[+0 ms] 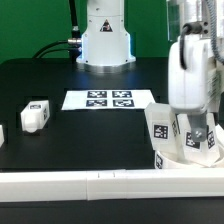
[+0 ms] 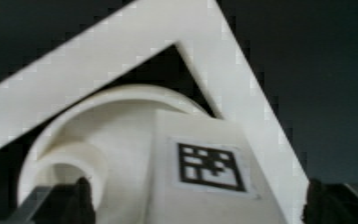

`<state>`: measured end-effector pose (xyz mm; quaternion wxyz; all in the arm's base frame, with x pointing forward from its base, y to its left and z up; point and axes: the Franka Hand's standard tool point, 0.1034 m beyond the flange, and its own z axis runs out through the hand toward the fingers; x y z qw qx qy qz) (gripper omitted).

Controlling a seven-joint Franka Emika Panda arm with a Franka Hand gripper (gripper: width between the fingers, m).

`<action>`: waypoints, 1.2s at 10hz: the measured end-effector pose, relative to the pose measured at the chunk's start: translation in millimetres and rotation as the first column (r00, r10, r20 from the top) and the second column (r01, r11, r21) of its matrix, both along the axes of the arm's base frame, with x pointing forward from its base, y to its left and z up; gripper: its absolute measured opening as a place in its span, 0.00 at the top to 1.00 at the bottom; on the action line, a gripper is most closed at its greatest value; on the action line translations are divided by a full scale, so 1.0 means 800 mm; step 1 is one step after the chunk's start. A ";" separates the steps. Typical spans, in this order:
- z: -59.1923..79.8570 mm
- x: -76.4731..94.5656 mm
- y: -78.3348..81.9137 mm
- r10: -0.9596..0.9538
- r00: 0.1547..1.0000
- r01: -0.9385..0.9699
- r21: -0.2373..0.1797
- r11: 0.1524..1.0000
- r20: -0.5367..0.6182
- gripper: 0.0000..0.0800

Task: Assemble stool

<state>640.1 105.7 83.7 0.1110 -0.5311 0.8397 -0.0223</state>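
The gripper [image 1: 197,132] is hanging vertically with its jaws standing wide, positioned over the stool [image 1: 183,145] at the table's [image 1: 60,75] front edge, toward the exterior view's right. In the wrist view, the dark fingers [image 2: 48,200] are showing on either side of an upright leg [image 2: 211,165] bearing a black-and-white tag. The finger that shows more clearly is standing apart from that leg, and nothing is being gripped. The leg is rising from the round seat [image 2: 96,130], which is sitting inside the angle formed by the white rail [image 2: 229,60]. Whether seat and rail are touching cannot be told. In the exterior view, the rail is running along the table's front edge, just in front of the seat. The marker board [image 1: 110,100] is lying flat near the table's middle. A loose leg [image 1: 35,116] is resting well apart from the stool, toward the exterior view's left. The robot base [image 1: 105,45] is standing at the table's rear edge.
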 end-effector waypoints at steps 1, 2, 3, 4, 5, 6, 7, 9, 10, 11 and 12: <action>0.013 0.003 0.006 0.111 0.994 -0.110 -0.013 0.994 0.021 0.20; 0.026 0.007 0.008 0.229 0.972 -0.228 -0.035 0.973 0.041 0.19; 0.039 0.013 0.009 0.344 0.938 -0.341 -0.056 0.938 0.050 0.19; 0.036 0.012 0.007 0.396 0.917 -0.392 -0.079 0.917 0.050 0.19; 0.034 0.012 0.006 0.451 0.891 -0.445 -0.097 0.890 0.047 0.19; 0.034 0.012 0.005 0.509 0.860 -0.502 -0.116 0.857 0.044 0.19; 0.035 0.012 0.003 0.578 0.815 -0.568 -0.138 0.811 0.040 0.19; 0.038 0.017 -0.006 0.863 0.504 -0.844 -0.224 0.488 -0.018 0.19; 0.033 0.014 -0.008 0.927 0.372 -0.907 -0.229 0.354 -0.039 0.19; 0.029 0.013 -0.015 0.945 0.324 -0.922 -0.238 0.305 -0.046 0.19; 0.028 0.013 -0.017 0.958 0.279 -0.930 -0.267 0.252 -0.069 0.19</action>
